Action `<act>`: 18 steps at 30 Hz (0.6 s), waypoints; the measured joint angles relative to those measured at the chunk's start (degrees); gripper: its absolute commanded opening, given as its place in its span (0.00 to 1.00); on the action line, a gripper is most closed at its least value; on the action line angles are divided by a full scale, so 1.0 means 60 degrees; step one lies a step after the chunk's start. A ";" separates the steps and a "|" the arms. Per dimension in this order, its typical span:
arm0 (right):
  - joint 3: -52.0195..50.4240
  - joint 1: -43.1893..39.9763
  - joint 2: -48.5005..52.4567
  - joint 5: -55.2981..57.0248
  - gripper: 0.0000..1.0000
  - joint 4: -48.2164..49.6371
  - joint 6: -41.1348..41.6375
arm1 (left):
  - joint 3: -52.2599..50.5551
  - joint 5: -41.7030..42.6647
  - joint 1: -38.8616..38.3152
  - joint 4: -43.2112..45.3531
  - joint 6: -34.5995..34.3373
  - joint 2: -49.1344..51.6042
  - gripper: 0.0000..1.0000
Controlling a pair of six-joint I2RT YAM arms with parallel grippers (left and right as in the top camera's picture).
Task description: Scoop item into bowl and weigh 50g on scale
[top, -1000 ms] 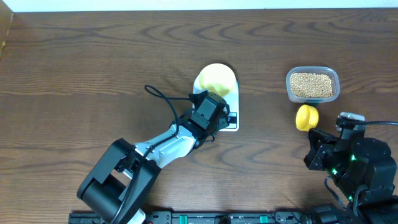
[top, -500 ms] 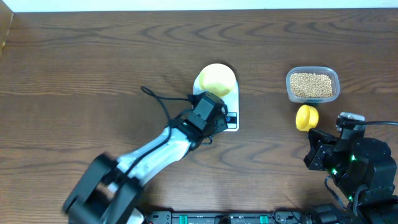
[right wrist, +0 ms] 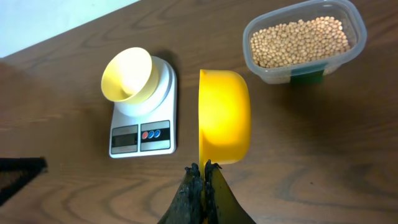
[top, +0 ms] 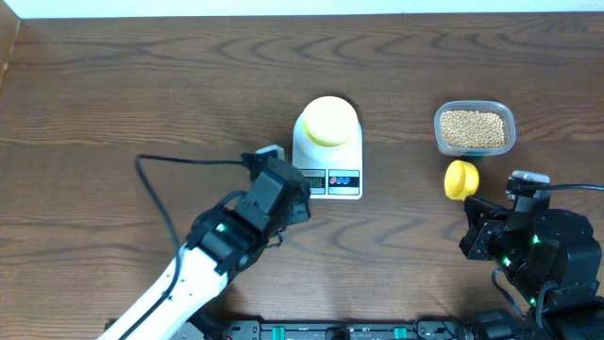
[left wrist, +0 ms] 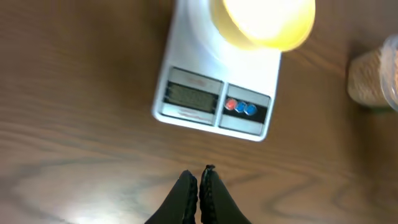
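Beans (right wrist: 298, 40) beyond right hand (right wrist: 202, 169), yellow spoon (right wrist: 225, 118) held

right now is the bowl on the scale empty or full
Empty: the right wrist view shows only bare yellow inside the bowl on the scale.

Bowl (top: 327, 121) sits on scale (top: 329, 182), mid-bench (top: 142, 94). Tub (top: 511, 121) holding beans (top: 472, 129) well right of scale. Scoop (top: 461, 178) just before tub. Left claw (left wrist: 200, 174) before scale, shut.
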 measured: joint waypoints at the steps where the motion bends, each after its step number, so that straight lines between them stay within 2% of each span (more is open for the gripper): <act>1: 0.0000 0.0000 0.0000 -0.0022 0.01 0.0000 -0.0004 | 0.0000 -0.0306 0.0000 -0.0160 0.0004 -0.0200 0.08; 8: 0.0000 0.0000 0.0025 -0.0058 0.01 0.0452 -0.0149 | 0.0000 -0.2102 0.0816 -0.0630 0.0142 -0.0776 0.09; 9: 0.0000 0.0000 0.0069 -0.0055 0.01 0.0579 -0.0211 | 0.0000 -0.2452 0.1188 -0.0641 0.0142 -0.0776 0.13; 15: 0.0000 0.0000 0.1020 0.0197 0.01 0.1406 -0.0612 | 0.0000 -0.3876 0.3315 -0.0608 0.0171 -0.0772 0.14; 16: 0.0000 0.0000 0.1399 0.0273 0.01 0.1650 -0.0612 | 0.0000 -0.4076 0.3876 -0.0681 0.0171 -0.0765 0.17; 17: 0.0000 0.0000 0.1800 0.0306 0.01 0.1781 -0.0565 | 0.0000 -0.4182 0.4146 -0.0798 0.0168 -0.0754 0.38; 18: 0.0000 0.0000 0.2124 0.0331 0.01 0.1902 -0.0466 | 0.0000 -0.4251 0.4466 -0.1118 0.0171 -0.0754 0.46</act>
